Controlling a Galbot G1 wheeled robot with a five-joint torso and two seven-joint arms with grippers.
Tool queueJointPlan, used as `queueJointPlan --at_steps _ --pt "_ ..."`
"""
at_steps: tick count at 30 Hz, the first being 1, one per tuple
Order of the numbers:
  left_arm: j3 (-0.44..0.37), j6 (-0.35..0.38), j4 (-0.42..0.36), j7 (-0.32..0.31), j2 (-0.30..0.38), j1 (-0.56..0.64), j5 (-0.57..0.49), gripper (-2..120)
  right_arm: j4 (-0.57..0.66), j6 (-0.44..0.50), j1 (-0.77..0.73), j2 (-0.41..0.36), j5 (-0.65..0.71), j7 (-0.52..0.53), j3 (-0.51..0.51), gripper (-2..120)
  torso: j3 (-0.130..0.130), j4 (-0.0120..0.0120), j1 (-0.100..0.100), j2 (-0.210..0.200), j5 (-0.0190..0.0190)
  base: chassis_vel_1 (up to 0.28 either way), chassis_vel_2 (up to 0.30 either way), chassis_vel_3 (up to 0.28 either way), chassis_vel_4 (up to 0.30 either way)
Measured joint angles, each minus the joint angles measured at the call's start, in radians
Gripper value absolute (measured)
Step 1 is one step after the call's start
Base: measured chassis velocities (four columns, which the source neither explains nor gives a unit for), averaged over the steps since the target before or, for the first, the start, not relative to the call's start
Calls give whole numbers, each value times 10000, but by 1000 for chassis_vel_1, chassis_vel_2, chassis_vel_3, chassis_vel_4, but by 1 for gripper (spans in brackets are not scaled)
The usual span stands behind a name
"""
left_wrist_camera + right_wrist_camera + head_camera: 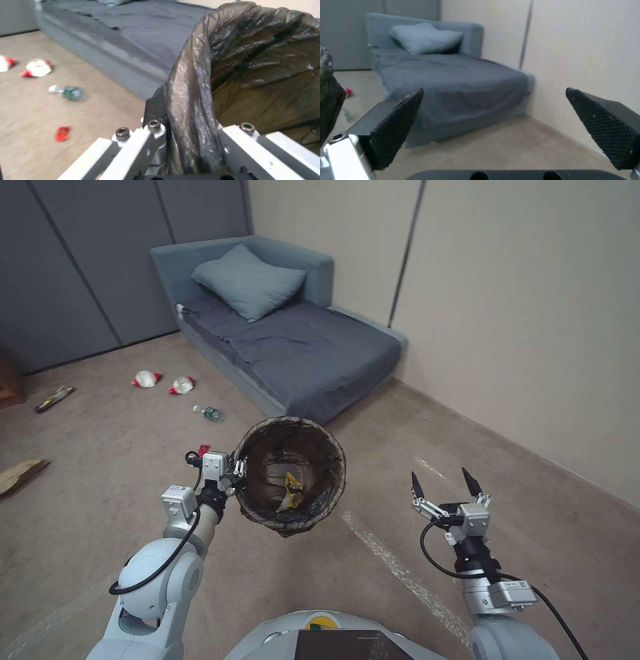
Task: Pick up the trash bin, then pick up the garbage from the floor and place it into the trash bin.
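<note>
My left gripper (pixel 237 471) is shut on the bag-covered rim of the trash bin (pixel 320 493) and holds it off the floor. In the left wrist view the rim (pixel 193 100) sits pinched between the fingers. A yellow snack wrapper (pixel 292 491) lies inside the bin. My right gripper (pixel 444 481) hangs open and holds nothing, to the right of the bin. Garbage lies on the floor ahead to the left: two crushed red-and-white cups (pixel 146 379) (pixel 181 385), a clear bottle (pixel 209 413), a red scrap (pixel 62 132), a dark wrapper (pixel 53 399) and a brown paper bag (pixel 20 474).
A grey sofa bed (pixel 293 347) with a pillow (pixel 249 281) stands ahead against the beige wall (pixel 533 313). Dark panels (pixel 80 260) close the room at the far left. Open carpet lies between me and the litter.
</note>
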Motion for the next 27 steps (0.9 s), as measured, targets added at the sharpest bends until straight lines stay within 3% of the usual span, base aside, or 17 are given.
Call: queueJointPlan --at_steps 27 --pt "-20 -73 40 -28 -31 43 -9 7 -55 -68 78 59 -40 207 108 100 0 -1 0 0 2 123 124 126 127"
